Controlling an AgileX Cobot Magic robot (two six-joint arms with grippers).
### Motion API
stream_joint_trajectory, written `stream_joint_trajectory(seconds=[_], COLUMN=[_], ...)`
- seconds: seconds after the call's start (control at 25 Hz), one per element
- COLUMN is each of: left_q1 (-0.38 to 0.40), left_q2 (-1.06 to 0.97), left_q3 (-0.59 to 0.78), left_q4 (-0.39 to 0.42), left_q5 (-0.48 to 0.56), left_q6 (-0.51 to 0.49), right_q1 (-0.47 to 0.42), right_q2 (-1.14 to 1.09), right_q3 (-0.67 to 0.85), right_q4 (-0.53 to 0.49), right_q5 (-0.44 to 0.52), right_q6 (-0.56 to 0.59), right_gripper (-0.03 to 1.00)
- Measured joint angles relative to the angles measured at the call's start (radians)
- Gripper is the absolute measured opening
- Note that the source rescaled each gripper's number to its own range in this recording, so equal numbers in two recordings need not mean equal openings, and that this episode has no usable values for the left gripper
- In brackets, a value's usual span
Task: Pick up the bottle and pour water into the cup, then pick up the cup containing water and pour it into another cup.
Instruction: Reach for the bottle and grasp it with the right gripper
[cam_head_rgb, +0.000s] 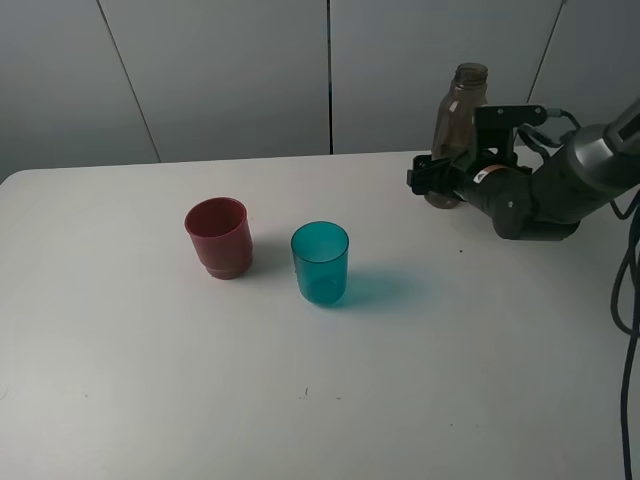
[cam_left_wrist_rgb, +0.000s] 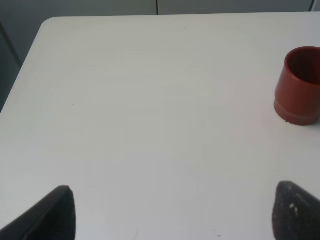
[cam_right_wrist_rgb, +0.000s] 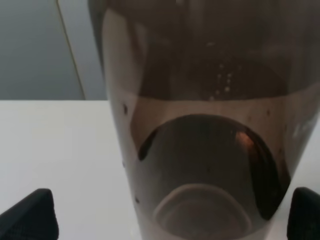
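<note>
The bottle (cam_head_rgb: 458, 110) stands near the far right edge of the table (cam_head_rgb: 150, 400), straddled low by your right gripper (cam_head_rgb: 432, 183), jaws apart and unclamped, seemingly positioned for a steady lift.

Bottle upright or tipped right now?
Upright: the bottle stands on the table, neck up, inside the open right gripper; the right wrist view shows its liquid level flat.

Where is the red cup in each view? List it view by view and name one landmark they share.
Exterior high: the red cup stands left of centre, left of the teal cup and apart from it.
Left wrist: the red cup is at the frame's right edge, partly cut off.
Right wrist: not in it; the bottle fills most of the picture.
Shared landmark: the white table, seen in all three.
</note>
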Motion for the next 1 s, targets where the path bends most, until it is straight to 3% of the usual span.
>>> stream_joint_trajectory(seconds=[0.6, 1.0], left_q1=[0.0, 0.0], left_q2=[0.0, 0.0], left_q3=[0.0, 0.0], left_q4=[0.0, 0.0], left_q5=[0.0, 0.0], left_q6=[0.0, 0.0], right_q1=[-0.032, -0.032], right_q2=[0.001, 0.06], right_q3=[-0.04, -0.097], right_q4=[0.025, -0.012], right_q5=[-0.006, 0.02], right_q6=[-0.052, 0.002], right_gripper=[0.98, 0.98])
